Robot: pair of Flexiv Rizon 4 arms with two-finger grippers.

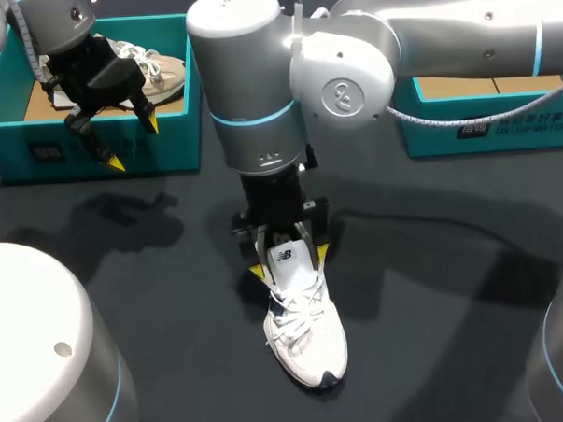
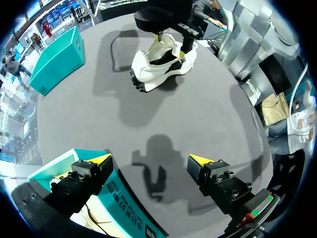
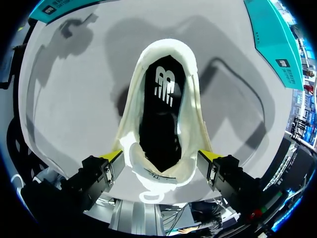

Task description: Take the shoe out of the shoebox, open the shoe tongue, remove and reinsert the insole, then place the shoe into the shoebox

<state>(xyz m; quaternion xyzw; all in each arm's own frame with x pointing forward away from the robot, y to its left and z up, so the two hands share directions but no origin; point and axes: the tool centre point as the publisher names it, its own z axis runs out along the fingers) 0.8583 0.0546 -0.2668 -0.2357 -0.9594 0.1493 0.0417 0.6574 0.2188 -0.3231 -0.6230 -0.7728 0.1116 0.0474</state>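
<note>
Ideally, the right tool [image 1: 288,264], open around the tongue of the white shoe [image 1: 306,336] on the surface [image 1: 436,335] well clear of the shoebox [image 1: 166,132], steadies it while the left tool [image 1: 134,143], spread open above that shoebox, lifts the tongue [image 1: 283,256].

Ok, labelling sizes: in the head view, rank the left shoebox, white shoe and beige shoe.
Largest: left shoebox. Then white shoe. Smallest: beige shoe, though the left gripper hides part of it.

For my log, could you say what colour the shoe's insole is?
Insole: black, white logo; right wrist view.
</note>
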